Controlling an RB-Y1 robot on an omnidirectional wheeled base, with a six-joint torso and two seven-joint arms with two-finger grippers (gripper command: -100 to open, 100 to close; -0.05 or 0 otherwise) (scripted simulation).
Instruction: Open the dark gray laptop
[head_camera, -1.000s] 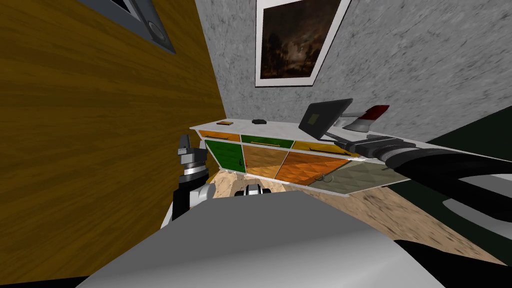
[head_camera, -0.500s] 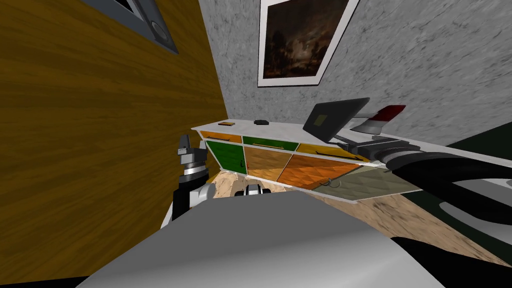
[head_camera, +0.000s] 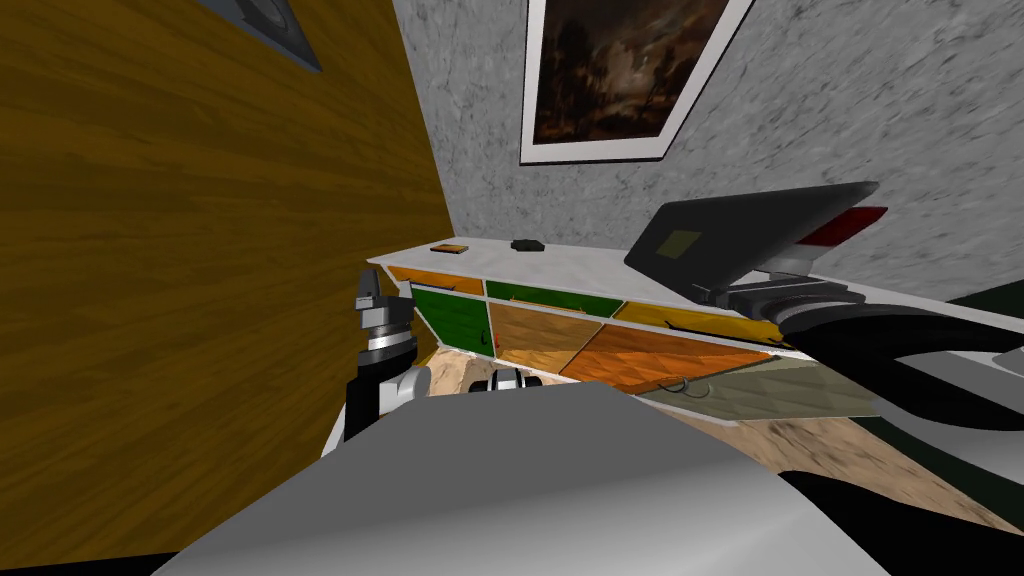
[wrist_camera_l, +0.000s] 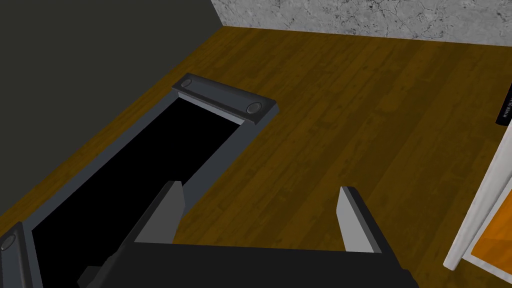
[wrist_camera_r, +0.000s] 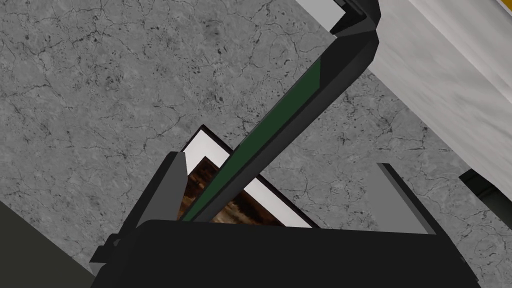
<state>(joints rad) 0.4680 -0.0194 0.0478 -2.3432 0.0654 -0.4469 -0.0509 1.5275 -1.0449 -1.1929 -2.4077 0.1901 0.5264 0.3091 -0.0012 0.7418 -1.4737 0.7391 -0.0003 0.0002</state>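
Note:
The dark gray laptop (head_camera: 745, 232) stands on the right part of a white sideboard (head_camera: 585, 266), its lid raised partway. My right gripper (head_camera: 737, 294) reaches in under the lid's front edge, at the end of the dark forearm. In the right wrist view the lid (wrist_camera_r: 300, 95) runs edge-on between the fingers of the right gripper (wrist_camera_r: 278, 160), close beside one finger (wrist_camera_r: 167, 185); the fingers stand open. My left gripper (head_camera: 368, 290) is held up near the wooden wall, far from the laptop, and the left gripper (wrist_camera_l: 260, 192) is open and holds nothing.
The sideboard has orange, green and grey drawer fronts (head_camera: 540, 330). A small orange thing (head_camera: 450, 248) and a small black thing (head_camera: 526, 244) lie on its left end. A red and white object (head_camera: 845, 225) stands behind the laptop. The wooden wall (head_camera: 200, 250) is close on my left.
The laptop lid has swung further down with my right gripper following under its edge. The head view has shifted, so the sideboard and laptop look nearer.

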